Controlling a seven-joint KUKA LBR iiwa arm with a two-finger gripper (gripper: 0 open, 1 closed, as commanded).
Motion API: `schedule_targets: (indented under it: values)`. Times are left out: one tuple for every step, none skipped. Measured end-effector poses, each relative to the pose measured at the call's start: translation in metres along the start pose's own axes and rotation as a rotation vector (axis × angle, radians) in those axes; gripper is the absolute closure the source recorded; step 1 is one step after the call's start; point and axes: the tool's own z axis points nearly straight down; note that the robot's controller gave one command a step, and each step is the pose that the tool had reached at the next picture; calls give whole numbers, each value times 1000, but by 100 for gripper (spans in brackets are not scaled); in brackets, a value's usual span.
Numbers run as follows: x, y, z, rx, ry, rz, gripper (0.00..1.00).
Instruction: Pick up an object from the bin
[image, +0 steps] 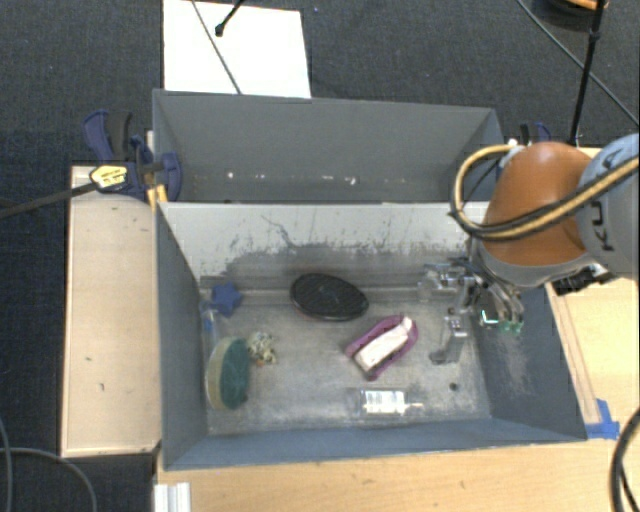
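Grey metal bin (330, 140) with sloped walls, and we count just a handful of loose things on its floor. The robot arm with the rounded orange cover (535, 215) comes in from the right, and its jaws sit low over the right end of the floor, close to the right wall. Honestly, we can't tell from this angle whether the jaws are wide or narrow.

Nearest thing is the purple and white oblong packet (381, 345). It lies tilted on the floor near the middle, just left of the jaws, and as far as we can see it sits apart from them. A small clear wrapper with a white label (385, 402) lies flat by the front wall, just in front of the packet. A black oval ribbed disc (328, 297) rests towards the back wall, further left.

Over on the left side we've got a round green scrubbing pad (230, 373) by the left wall, a little beige crumpled lump (263, 347) just beside it, and a blue plastic piece (222, 298) in the back left corner.
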Motion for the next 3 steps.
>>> schedule_targets:
  values:
    - [-16,56,76,-2,0,-119,0]
    - [-17,53,73,0,-5,-116,100]
    - [-7,60,-126,2,-14,-198,100]
